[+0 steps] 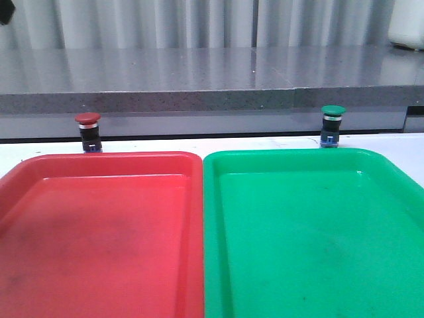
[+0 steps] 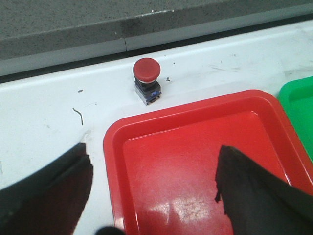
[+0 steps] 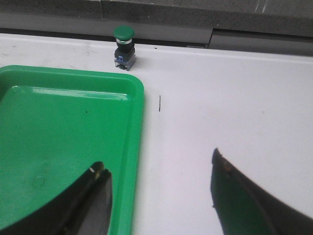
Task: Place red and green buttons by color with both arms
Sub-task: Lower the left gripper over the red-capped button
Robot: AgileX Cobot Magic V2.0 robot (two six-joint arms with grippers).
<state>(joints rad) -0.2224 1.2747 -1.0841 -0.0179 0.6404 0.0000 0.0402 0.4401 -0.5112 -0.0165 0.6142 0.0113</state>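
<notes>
I'm working over a white surface (image 1: 265,141) with a grey stone ledge (image 1: 199,99) behind it. Nearest me lie two trays edge to edge: the red tray (image 1: 99,232) on my left, the green tray (image 1: 318,232) on my right, both bare. My left claw (image 2: 151,196) hangs wide, one finger over the red tray's near corner and the other off its rim over the surface; my right claw (image 3: 161,196) is just as wide, straddling the green tray's outer rim. Beyond each tray's far rim, on the surface, a button stands upright: the red button (image 2: 146,81) ahead of the left claw, the green button (image 3: 124,46) ahead of the right claw and off toward the tray side. Each arm is nearer its own color, so I judge both should reach forward past the trays.
</notes>
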